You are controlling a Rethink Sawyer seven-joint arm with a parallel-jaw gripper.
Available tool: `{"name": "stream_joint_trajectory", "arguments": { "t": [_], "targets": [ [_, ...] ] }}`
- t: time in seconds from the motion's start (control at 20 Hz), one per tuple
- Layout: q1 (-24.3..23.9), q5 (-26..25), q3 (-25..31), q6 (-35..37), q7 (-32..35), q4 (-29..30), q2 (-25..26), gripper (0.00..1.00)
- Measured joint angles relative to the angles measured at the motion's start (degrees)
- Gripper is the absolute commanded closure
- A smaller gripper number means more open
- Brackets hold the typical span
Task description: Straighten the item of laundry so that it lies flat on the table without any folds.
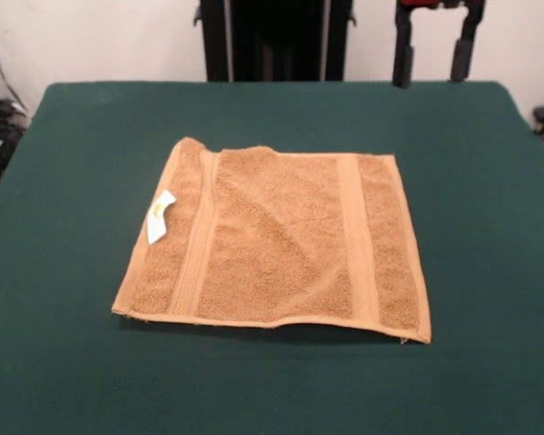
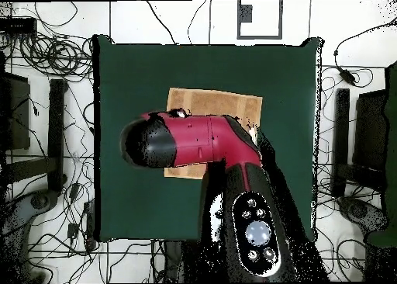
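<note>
The golden-tan towel [image 1: 276, 240] lies spread out near the middle of the dark green table [image 1: 72, 362]. Its two woven bands run front to back, and the white tag [image 1: 160, 216] sticks out at its left edge. A faint diagonal crease crosses its middle, and the far left corner is slightly rumpled. My gripper [image 1: 432, 54] hangs high above the towel's right side, open and empty. In the overhead view the red arm [image 2: 201, 141] covers much of the towel [image 2: 217, 102] on the table [image 2: 132, 71].
The black pedestal [image 1: 276, 36] stands behind the table's far edge. In the overhead view, cables [image 2: 54, 56] and black stands [image 2: 341, 133] lie on the floor on both sides of the table.
</note>
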Motion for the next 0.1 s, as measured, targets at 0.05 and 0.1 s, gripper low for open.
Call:
{"name": "stream_joint_trajectory", "arguments": {
  "t": [0.05,0.1],
  "targets": [
    [0.1,0.1,-0.2,0.0,0.0,-0.5,0.1,0.00],
    [0.2,0.2,-0.4,0.0,0.0,-1.0,0.2,0.00]
  ]
}}
